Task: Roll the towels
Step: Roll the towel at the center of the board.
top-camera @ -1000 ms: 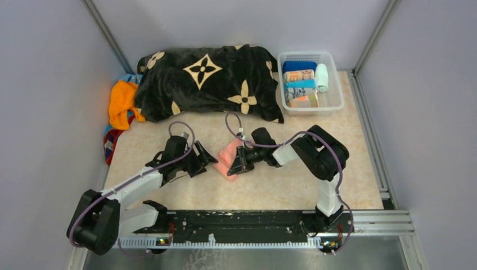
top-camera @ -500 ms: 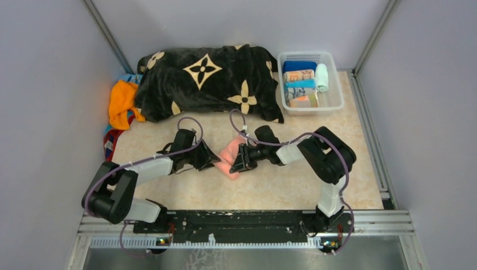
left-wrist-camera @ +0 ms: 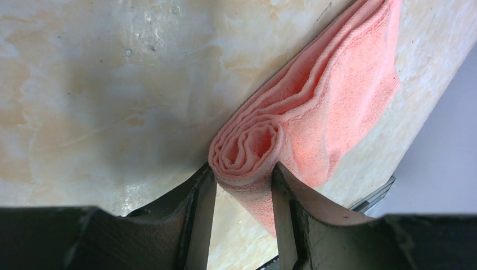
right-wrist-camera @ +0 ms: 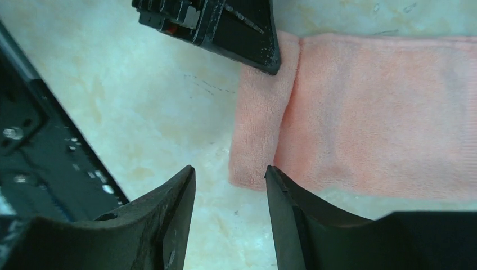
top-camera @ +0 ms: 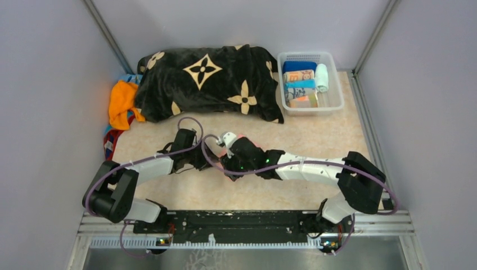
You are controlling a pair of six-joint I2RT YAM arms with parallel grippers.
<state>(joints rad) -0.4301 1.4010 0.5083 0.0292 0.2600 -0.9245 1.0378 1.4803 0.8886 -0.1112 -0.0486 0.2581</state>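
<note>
A pink towel lies on the beige tabletop, rolled up at one end. My left gripper is shut on that rolled end, one finger on each side. My right gripper is open and empty, just off the end of the same pink towel, beside its rolled edge. In the top view my right arm covers most of the pink towel, and the left gripper and right gripper meet there. An orange towel, a light blue one and a red-and-turquoise one lie at the far left.
A big black blanket with cream flowers lies at the back. A clear white basket holding several rolled towels stands at the back right. Grey walls close in both sides. The left gripper's finger shows at the top of the right wrist view.
My left gripper moved right onto the towel's rolled end. My right arm lifted, and its gripper now sits over the pink towel next to the left gripper.
</note>
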